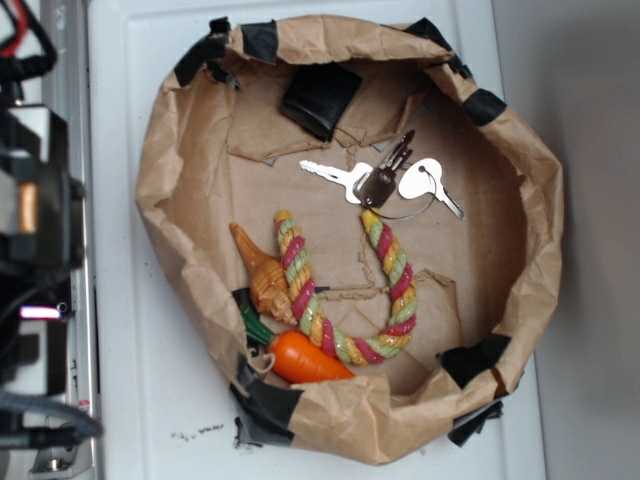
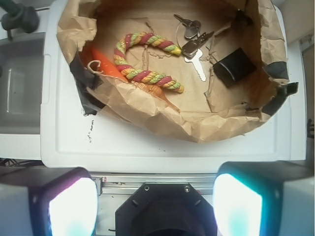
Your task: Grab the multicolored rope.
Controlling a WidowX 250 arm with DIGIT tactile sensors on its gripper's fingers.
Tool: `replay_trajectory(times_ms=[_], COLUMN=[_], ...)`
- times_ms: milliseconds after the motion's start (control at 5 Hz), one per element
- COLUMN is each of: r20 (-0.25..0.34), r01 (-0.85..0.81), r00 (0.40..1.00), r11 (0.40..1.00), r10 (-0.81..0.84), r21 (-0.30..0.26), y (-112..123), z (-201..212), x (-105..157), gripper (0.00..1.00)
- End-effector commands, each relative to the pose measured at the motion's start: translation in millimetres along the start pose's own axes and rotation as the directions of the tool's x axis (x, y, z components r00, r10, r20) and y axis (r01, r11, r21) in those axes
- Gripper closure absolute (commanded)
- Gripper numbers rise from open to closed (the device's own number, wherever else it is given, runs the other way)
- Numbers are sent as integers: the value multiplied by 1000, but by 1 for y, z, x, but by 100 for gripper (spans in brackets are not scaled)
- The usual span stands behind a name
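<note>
No readable writing or brand marks anywhere, just plain stuff. Sitting on a white table (image 1: 130,250): a crumpled brown paper bag (image 1: 180,170) rolled down into a bowl, patched round the rim with black tape (image 1: 262,40). Inside, on the paper floor, the multicolored rope (image 1: 345,345) bent into a U, pink-red, yellow and pale green strands twisted together, both ends pointing toward the back of the bag in the exterior view. Tucked against its left leg, a tan spiral seashell (image 1: 262,275), touching it. Just below that, an orange toy carrot (image 1: 305,358) with a green top, pressed into the bag wall and touching the bottom of the U. Near the rope's right end, a bunch of 2 or 3 silver keys (image 1: 385,182) on a ring. Further back, a small black block (image 1: 320,98) leaning on the wall. From the wrist view, gripper (image 2: 155,209) spread wide, 2 fingers (image 2: 69,204) far apart, holding nothing, hanging outside the bag beyond the table's edge, well apart from the rope.
</note>
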State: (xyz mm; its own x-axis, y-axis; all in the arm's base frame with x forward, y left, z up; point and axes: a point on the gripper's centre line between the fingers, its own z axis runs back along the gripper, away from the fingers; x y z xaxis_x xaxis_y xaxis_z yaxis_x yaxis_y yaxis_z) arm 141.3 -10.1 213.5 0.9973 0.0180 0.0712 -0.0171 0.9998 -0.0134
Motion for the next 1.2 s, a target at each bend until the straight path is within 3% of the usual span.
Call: replay_trajectory(times_ms=[0,200,600,800,1000], r20=[14,14,139,41,-91], r01=[-14,-14,-75,190,437], r00=[1000,1000,988,980,898], r11=[1000,1000,997,976,897], r10=[14,14,73,-195,-431], r21=[-2,-2,8,104,66], y=[2,2,19,15,24], z=[3,3,-20,-51,-90], x=[4,4,102,152,168], gripper=[0,0,0,0,0])
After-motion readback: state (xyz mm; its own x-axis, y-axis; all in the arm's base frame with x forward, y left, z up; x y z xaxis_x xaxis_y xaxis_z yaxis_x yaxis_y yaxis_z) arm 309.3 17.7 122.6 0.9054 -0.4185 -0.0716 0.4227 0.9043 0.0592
